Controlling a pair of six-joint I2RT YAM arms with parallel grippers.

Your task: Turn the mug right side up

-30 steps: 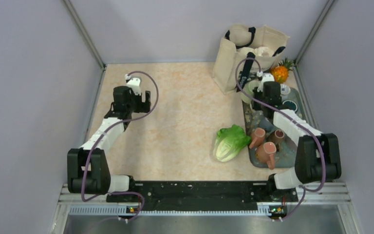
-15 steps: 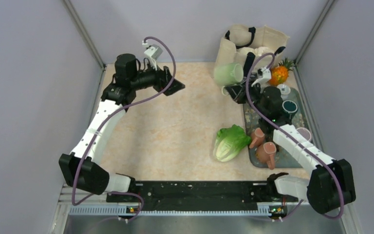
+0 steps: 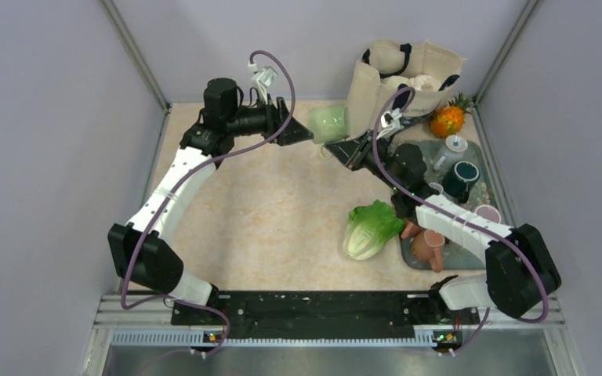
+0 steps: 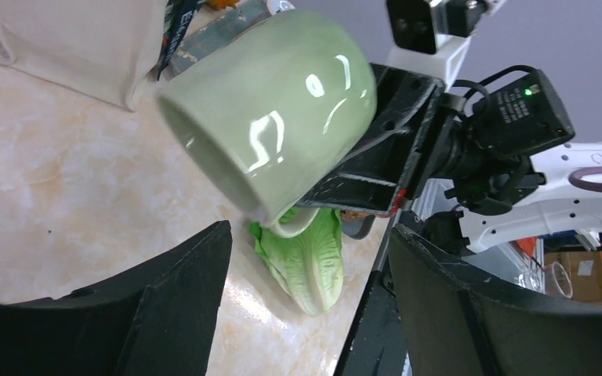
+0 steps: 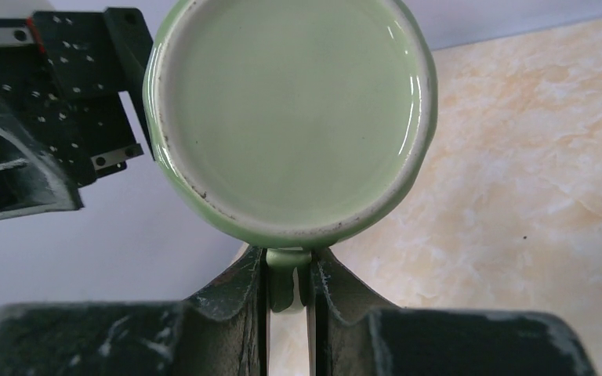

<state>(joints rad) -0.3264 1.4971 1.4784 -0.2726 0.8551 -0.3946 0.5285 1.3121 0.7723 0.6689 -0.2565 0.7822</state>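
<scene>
A pale green mug (image 3: 327,123) is held in the air over the back middle of the table. It lies on its side, with its mouth toward the left arm. My right gripper (image 3: 346,149) is shut on its handle (image 5: 288,270), and the mug's base (image 5: 290,110) faces the right wrist camera. My left gripper (image 3: 298,131) is open and empty, level with the mug and just left of it. In the left wrist view the mug (image 4: 282,117) hangs just beyond my left gripper (image 4: 306,251), not touching the fingers (image 4: 180,305).
A canvas tote bag (image 3: 404,78) stands at the back right with a toy pineapple (image 3: 449,117) beside it. A grey tray (image 3: 470,252) on the right holds brown mugs (image 3: 427,243) and a dark teal mug (image 3: 462,176). A lettuce (image 3: 370,227) lies left of the tray.
My right gripper lifted the green mug off the tray area and carried it left and up. My left arm rose and swung right until its open gripper faced the mug.
</scene>
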